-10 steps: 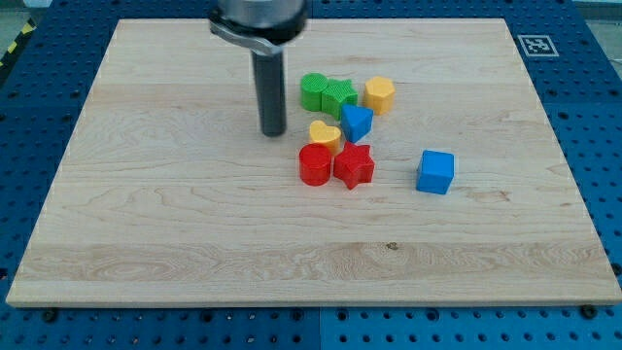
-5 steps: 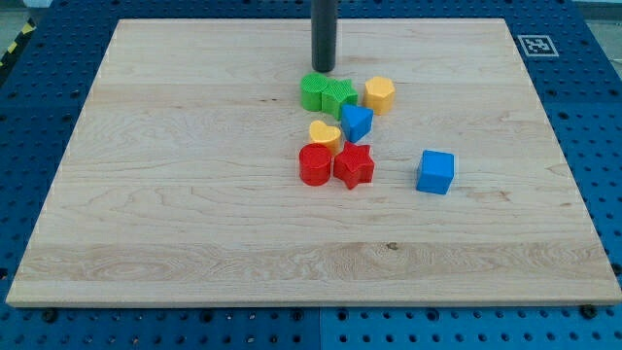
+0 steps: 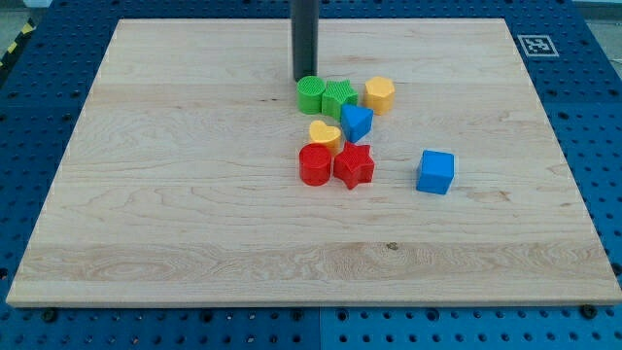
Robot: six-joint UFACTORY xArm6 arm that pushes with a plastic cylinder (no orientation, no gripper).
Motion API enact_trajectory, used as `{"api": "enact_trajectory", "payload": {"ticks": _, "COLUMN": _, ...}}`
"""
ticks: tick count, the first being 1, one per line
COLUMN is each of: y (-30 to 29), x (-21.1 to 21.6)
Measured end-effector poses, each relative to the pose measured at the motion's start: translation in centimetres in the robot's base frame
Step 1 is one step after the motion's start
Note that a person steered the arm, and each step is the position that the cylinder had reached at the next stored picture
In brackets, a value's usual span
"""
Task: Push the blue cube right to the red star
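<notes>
The arm's tip point(image 3: 304, 78) has no pincer, just a bare rod, so nothing released, clenched or grasped. It sits just above-left of the green cylinder point(image 3: 311, 94), touching or nearly so; contact cannot be told from this view.

Landmark: the red star point(image 3: 354, 165). The blue cube point(image 3: 435, 172) lies to its right, apart, with clear board between, at about the same height in the view. The red cylinder point(image 3: 315, 164) touches the star's left side. The yellow heart point(image 3: 325, 133) is just above-left of it, the blue wedge-like block point(image 3: 357, 122) just above it. The green star-like block point(image 3: 339, 98) and yellow hexagon-like block point(image 3: 379, 94) are further above.

Risks, as judged:
- Tip is far from the cube, on the wrong side of the cluster. A straight path to the cube's right face cuts through the cluster and would scatter it, possibly shifting the star.
- Off-centre contact on the cube would rotate it or slide it past the star.
- Overshoot pushes star and red cylinder leftward.
</notes>
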State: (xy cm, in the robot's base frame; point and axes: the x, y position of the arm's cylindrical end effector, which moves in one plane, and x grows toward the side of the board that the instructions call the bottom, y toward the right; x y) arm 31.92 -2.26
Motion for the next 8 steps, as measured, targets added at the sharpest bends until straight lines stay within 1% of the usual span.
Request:
{"api": "enact_trajectory", "payload": {"ticks": 1, "y": -0.8, "x": 0.0}}
{"api": "enact_trajectory", "payload": {"ticks": 2, "y": 0.4, "x": -1.0}}
{"api": "enact_trajectory", "payload": {"ticks": 3, "y": 4.1, "x": -1.0}}
{"api": "enact_trajectory", "payload": {"ticks": 4, "y": 4.6, "x": -1.0}}
{"api": "enact_trajectory", "payload": {"ticks": 6, "y": 1.5, "x": 1.0}}
{"api": "enact_trajectory", "payload": {"ticks": 8, "y": 1.4, "x": 1.0}}
